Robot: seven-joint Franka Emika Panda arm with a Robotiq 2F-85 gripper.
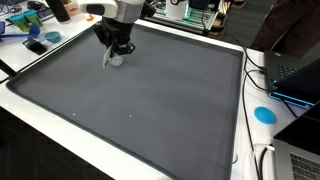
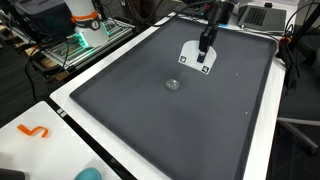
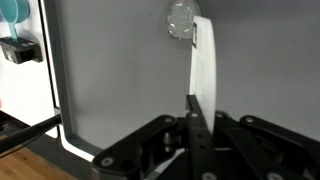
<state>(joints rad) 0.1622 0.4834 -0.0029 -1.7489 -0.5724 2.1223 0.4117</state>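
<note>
**Inspector:** Count of items, please.

**Recorder:** I am logging one black gripper (image 2: 205, 45), one thin, flat, white panel (image 2: 193, 56), one small clear round cap (image 2: 173, 85), and one dark grey matte mat (image 2: 150, 125) with a raised rim. Off the mat, one blue round disc (image 1: 264, 114) is lying at the right of the frame. One orange squiggle (image 2: 35, 131) is lying at the lower left.

**Inspector:** State of the gripper?

**Recorder:** In the wrist view the gripper (image 3: 193, 106) is pinching the near end of the panel (image 3: 204, 60), with both fingers pressed against it.

**Inspector:** Where is the panel sitting, and how is it pointing?

**Recorder:** In an exterior view it is hanging under the gripper in the upper right of the frame, showing its broad face. In the wrist view it is showing edge-on. Its long axis is running from lower centre up to the top of the frame, leaning slightly right. I cannot tell whether its lower edge is touching the mat.

**Inspector:** And the cap?

**Recorder:** It is lying on the mat (image 3: 110, 70), looking glassy and circular. In the wrist view the cap (image 3: 181, 18) is sitting just beside the panel's far end, at top centre.
</note>
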